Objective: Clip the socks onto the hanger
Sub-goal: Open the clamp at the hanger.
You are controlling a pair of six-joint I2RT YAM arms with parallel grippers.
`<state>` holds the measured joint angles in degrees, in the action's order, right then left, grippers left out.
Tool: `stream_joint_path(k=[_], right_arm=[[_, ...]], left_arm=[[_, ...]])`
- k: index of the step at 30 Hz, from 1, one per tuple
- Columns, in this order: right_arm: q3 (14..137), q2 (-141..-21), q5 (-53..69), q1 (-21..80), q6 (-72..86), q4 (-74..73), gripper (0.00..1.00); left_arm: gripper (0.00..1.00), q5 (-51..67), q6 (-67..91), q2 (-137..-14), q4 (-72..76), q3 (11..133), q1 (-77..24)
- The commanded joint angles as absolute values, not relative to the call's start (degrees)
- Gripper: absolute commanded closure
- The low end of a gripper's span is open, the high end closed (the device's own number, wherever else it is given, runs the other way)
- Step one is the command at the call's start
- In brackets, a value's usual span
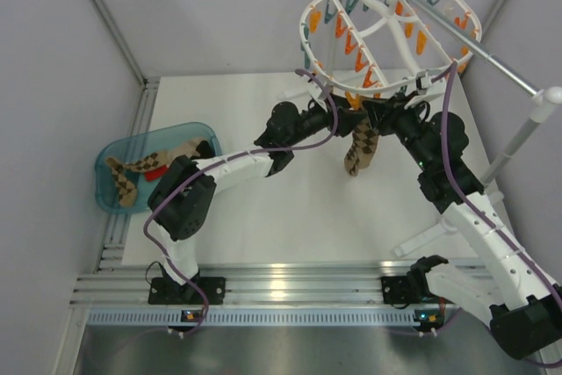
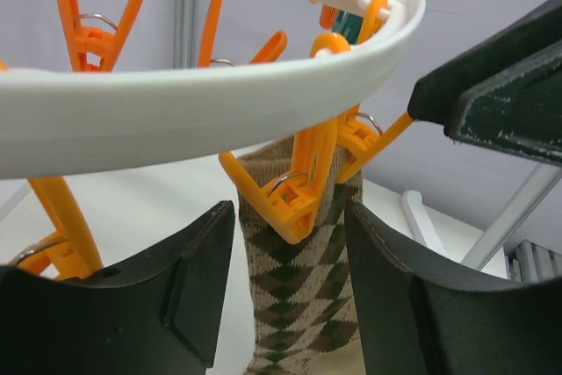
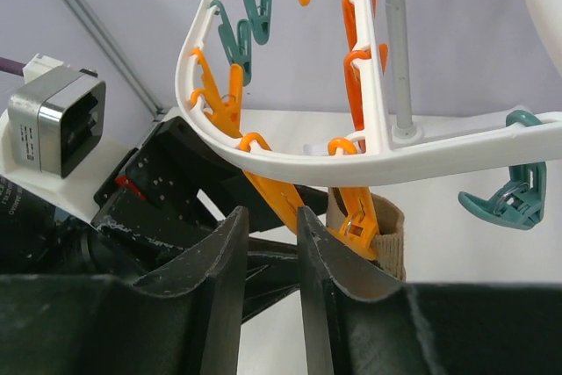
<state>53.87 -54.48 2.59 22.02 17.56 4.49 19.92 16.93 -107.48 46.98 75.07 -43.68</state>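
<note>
Under the hanger [image 2: 176, 107] rim, from opposite sides, left fingers [image 2: 198, 283] flank the sock [image 2: 299, 305] half-open, right fingers [image 3: 219, 287] pinch a clip [image 3: 274, 186].

Left arm [image 1: 233, 164] & right arm [image 1: 485, 236]: white links, blk joints. Purple cables [image 3: 9, 64] (thin) run along both; fingers [image 2: 198, 292] matte blk.

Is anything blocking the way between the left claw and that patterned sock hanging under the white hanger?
Nothing visible does. The left claw stands open with a finger on either side of the sock, which hangs from an orange clip under the rim of the hanger.
</note>
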Motion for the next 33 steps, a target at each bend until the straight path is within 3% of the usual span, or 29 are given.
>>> stream_joint_path(k=[1, 6, 10, 17, 20, 33], right_arm=[[54.84, -53.17, 3.69, 22.41, 16.79, 5.45, 0.72], [54.84, -53.17, 4.66, 22.06, 16.79, 5.27, 0.71], [55.11, -53.61, 5.45, 21.8, 16.87, 5.36, 0.7], [54.93, -54.84, 6.68, 21.8, 19.51, 7.38, 0.68], [55.11, -55.72, 6.59, 21.8, 20.74, 8.7, 0.68], [55.81, -59.59, 0.88, 21.88, 23.9, 9.14, 0.71]], left_arm=[[0.42, 17.76, 20.56, -108.19, 53.96, 77.87, -43.95], [0.52, 17.84, 20.74, -108.28, 55.72, 77.96, -43.95], [0.76, 18.98, 19.43, -107.4, 55.64, 77.17, -43.95], [0.96, 18.37, 13.2, -103.46, 51.33, 74.45, -44.99], [1.0, 16.18, 8.01, -101.96, 48.96, 73.04, -46.57], [1.0, 12.92, 4.4, -100.28, 45.62, 73.21, -47.55]])
